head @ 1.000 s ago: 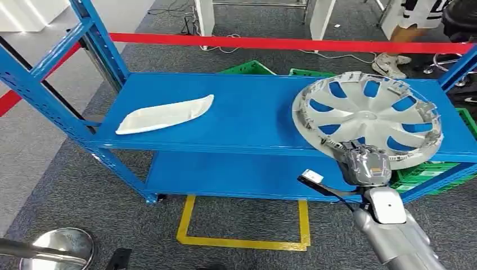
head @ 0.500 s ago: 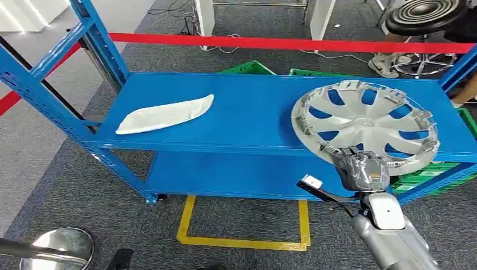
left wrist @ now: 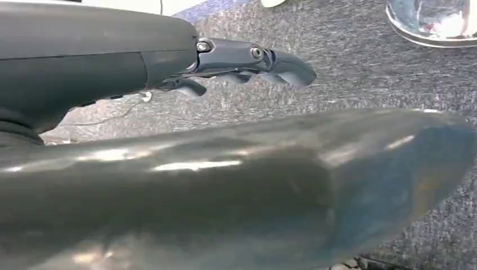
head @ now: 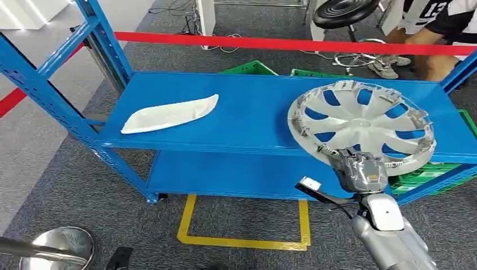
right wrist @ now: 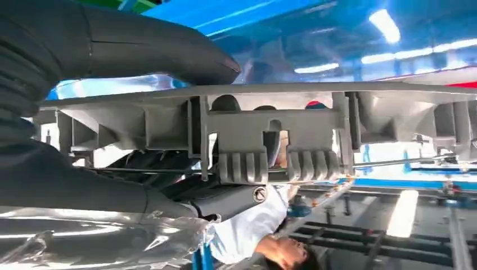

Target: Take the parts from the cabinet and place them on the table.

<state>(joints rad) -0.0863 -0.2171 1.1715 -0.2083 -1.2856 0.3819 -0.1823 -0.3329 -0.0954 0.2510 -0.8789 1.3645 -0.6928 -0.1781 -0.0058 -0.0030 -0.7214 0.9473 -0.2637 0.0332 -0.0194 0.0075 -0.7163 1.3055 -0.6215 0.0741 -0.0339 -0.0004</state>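
Right hand (head: 361,171), grey and many-fingered, grips the near rim of the round silver plastic hubcap (head: 361,125); the right wrist view shows its thumb (right wrist: 140,45) over the rim and its darker fingers under it. The hubcap is at the right end of the blue metal cabinet shelf (head: 253,112). Left hand (left wrist: 247,59) hangs over grey carpet (left wrist: 360,67), fingers extended, holding nothing. A white curved plastic part (head: 169,114) lies at the shelf's left end.
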